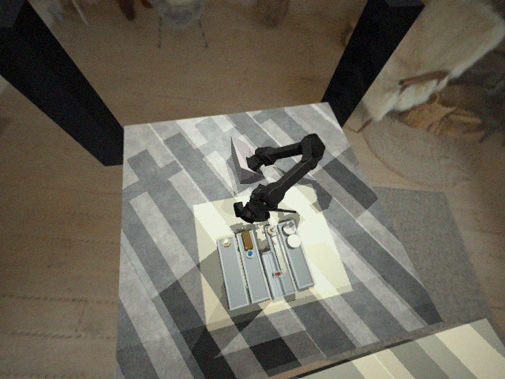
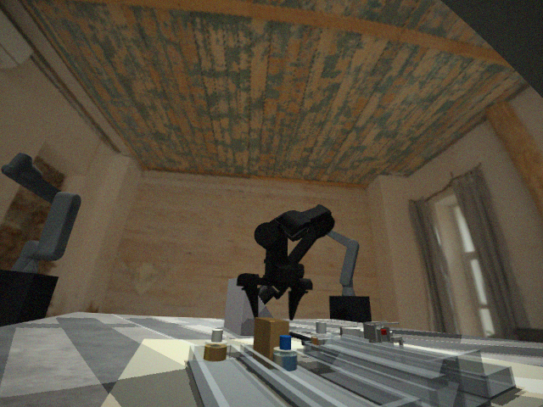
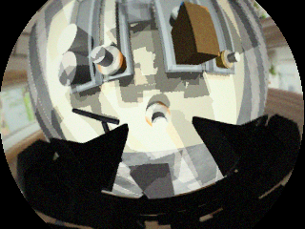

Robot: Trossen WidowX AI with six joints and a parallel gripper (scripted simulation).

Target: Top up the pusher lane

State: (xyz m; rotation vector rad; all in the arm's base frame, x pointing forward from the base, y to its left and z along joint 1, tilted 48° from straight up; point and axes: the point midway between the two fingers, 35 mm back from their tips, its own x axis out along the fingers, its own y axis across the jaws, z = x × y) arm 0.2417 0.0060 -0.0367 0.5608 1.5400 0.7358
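The loose jar (image 3: 157,114), with a pale grey cap and an orange band, stands in front of the lanes in the wrist view. It is hidden in the top and exterior views. My gripper (image 1: 251,215) (image 2: 274,317) (image 3: 160,123) is wide open and empty, pointing down above the loose jar, which shows between the fingertips in the wrist view. The sprung lane (image 1: 289,288) (image 3: 125,48) has a similar jar (image 1: 271,230) (image 2: 315,339) (image 3: 109,59) with a grey cap and orange band, standing at its front end. The red-marked pusher part (image 1: 278,274) (image 2: 383,331) is farther back.
Neighbouring lanes hold an amber jar (image 1: 226,242) (image 2: 215,351), a tall brown box (image 1: 246,239) (image 2: 269,337) (image 3: 193,38), a blue-capped jar (image 1: 249,253) (image 2: 285,357) and two white-topped cans. A black T-shaped tool (image 1: 285,211) (image 3: 95,115) lies beside the loose jar. A pinkish wedge (image 2: 238,306) stands near the arm base.
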